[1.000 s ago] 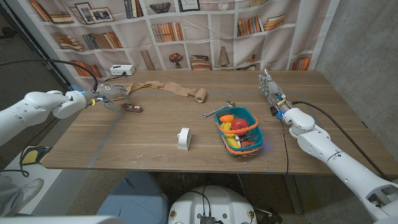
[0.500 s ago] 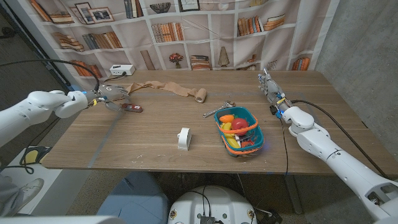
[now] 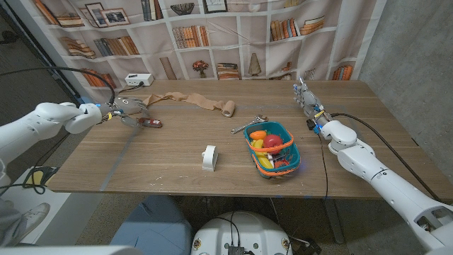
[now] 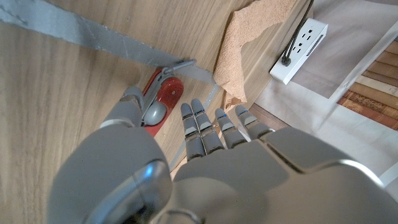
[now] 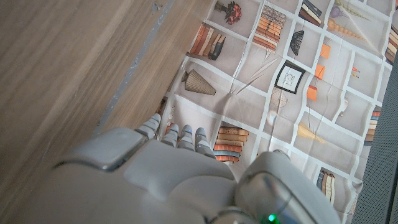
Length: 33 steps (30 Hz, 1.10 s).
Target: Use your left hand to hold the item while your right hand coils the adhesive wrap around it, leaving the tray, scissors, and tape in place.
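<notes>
Left robot hand (image 3: 127,111) sits at the table's (image 3: 163,159) far left, fingers spread and curved down over a small red item (image 3: 150,123) lying on the wood. In the left wrist view the thumb tip (image 4: 153,114) is touching or just above the red item (image 4: 163,98); the other fingertips (image 4: 194,112) reach past it toward the tan wrap, so no firm grip is visible and the hold cannot be told.

Tan adhesive wrap (image 3: 195,102) lies unrolled along the far side of the table, its rolled end (image 3: 228,108) toward the middle and its loose end (image 4: 249,43) just beyond the left robot hand's fingers. White power strip (image 3: 138,80) sits behind it at the table's back edge.

Right robot hand (image 3: 306,97) stands at the far right of the table, fingers straight, close together and pointing away, holding nothing. The right wrist view shows the back of that hand (image 5: 155,168) over bare wood.

Teal tray (image 3: 272,149) with orange, yellow and red objects sits right of center. Scissors (image 3: 246,126) lie just behind its far left rim. White tape roll (image 3: 209,157) stands left of the tray, well apart from both hands.
</notes>
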### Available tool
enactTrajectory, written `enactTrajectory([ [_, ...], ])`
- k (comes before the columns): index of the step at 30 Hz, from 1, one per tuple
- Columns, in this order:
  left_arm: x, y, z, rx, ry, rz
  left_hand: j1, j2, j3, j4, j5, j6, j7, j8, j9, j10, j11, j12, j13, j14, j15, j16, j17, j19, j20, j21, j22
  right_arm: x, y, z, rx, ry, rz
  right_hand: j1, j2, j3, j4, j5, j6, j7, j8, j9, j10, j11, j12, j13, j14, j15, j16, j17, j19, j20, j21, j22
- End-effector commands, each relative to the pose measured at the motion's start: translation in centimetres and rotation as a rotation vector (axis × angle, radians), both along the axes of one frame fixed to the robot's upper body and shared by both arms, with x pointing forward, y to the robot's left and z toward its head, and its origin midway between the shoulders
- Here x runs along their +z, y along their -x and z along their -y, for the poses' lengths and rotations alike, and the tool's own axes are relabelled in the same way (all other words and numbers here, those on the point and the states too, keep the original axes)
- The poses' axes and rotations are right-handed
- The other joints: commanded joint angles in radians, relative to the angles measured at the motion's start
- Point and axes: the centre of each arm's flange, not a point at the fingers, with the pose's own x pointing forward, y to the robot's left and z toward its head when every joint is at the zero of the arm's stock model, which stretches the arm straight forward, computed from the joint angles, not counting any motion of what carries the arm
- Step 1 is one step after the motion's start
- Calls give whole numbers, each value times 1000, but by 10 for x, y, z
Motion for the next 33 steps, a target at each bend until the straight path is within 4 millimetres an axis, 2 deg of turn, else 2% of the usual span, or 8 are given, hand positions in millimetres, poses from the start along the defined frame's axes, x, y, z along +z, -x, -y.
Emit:
enactTrajectory([
  [1,-2,-7,1,-9,7,-11,-6,1,-2,4,6,15,-1,7,2,12,2,3,4,3,-5,3,2,-4,1,3,3,3,-3,-2,1,1,-4,7,-2,0,-4,0,6,0,3,4,-1,4,1,3,-90,5,3,5,1,7,3,6],
  [10,-5,-10,-1,-13,16,-19,-17,5,-9,9,6,69,-4,28,2,56,5,15,9,8,-5,6,3,-3,3,4,3,3,-5,-4,-1,7,-10,7,-1,0,-5,0,10,-7,4,4,-2,-2,0,3,-91,5,3,5,-3,11,1,6],
  [16,-8,-11,0,-20,20,-21,-23,9,-9,12,7,105,-20,40,0,85,2,19,10,13,-4,8,4,-4,3,4,3,4,-6,-5,-1,10,-9,7,0,0,-5,0,13,-10,5,4,-1,-5,1,3,-91,5,3,5,-3,11,2,6],
  [22,-10,-12,-1,-21,23,-20,-26,9,-10,10,7,152,-31,53,-5,127,14,21,1,21,-4,11,3,-2,2,5,3,4,-6,-7,-1,11,-12,7,0,0,-5,0,14,-11,5,4,-1,-6,1,3,-91,4,3,5,-3,11,2,6],
  [23,-10,-12,-1,-22,24,-21,-26,9,-9,9,7,158,-29,54,-7,139,9,23,-1,22,-5,12,3,0,4,5,3,4,-6,-7,1,12,-12,7,0,0,-5,0,14,-12,5,4,-1,-6,1,3,-91,4,3,5,-3,11,2,6],
  [27,-12,-12,-1,-23,28,-21,-25,8,-9,7,7,162,-25,52,-9,152,16,22,-5,29,-7,14,2,0,4,5,4,5,-7,-8,2,8,-14,7,0,0,-5,0,14,-11,5,4,0,-7,1,3,-91,4,4,5,-3,11,2,6],
  [33,-15,-13,0,-28,27,-25,-24,9,-8,5,7,184,-32,55,-13,175,13,22,-12,33,-8,15,1,0,4,5,4,6,-8,-9,3,13,-13,6,0,0,-5,0,15,-11,5,4,-1,-6,1,3,-91,5,3,5,-4,12,2,6],
])
